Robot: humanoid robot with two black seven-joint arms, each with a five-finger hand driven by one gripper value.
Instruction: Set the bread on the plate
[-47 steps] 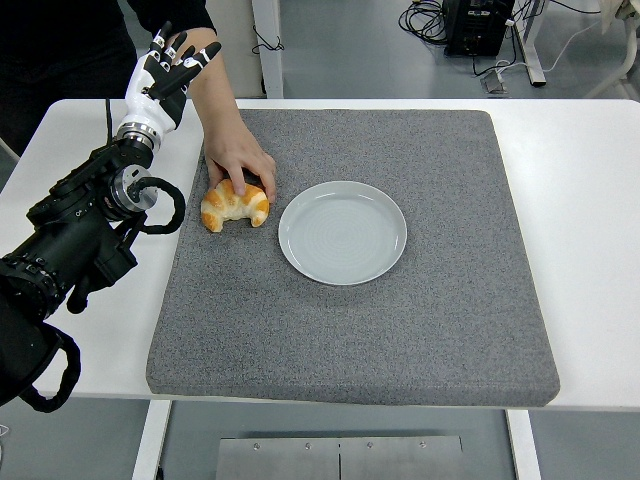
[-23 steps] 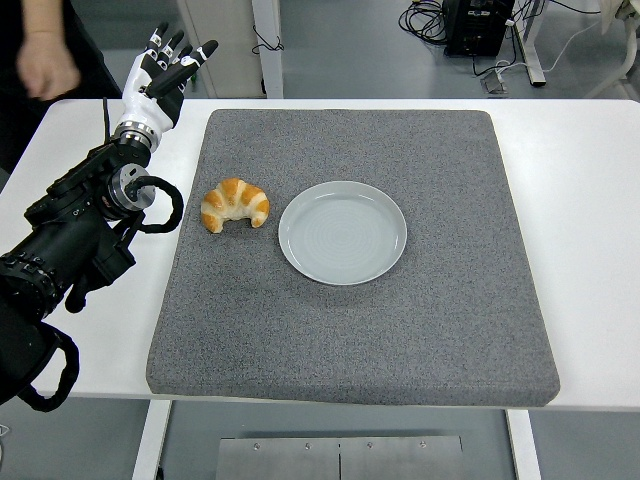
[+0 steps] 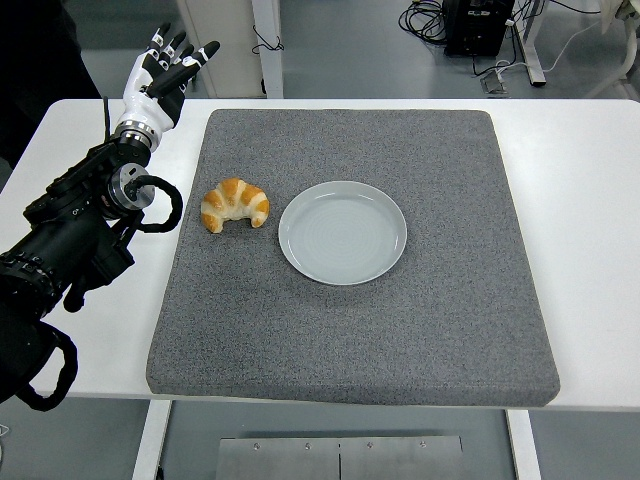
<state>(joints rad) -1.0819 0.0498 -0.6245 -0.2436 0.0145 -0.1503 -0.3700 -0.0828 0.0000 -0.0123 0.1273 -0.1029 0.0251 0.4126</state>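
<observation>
The left hand (image 3: 160, 72) has its fingers spread wide and holds nothing, far from the bread (image 3: 234, 204) beside the plate (image 3: 343, 232).

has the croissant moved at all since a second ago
No. The golden-brown croissant lies on the grey mat at the same spot, just left of the round pale grey plate, with the same small gap.

Bare grey mat (image 3: 350, 340) surrounds the croissant (image 3: 235, 203); only the plate (image 3: 343, 232) just beside its right crowds it.
</observation>
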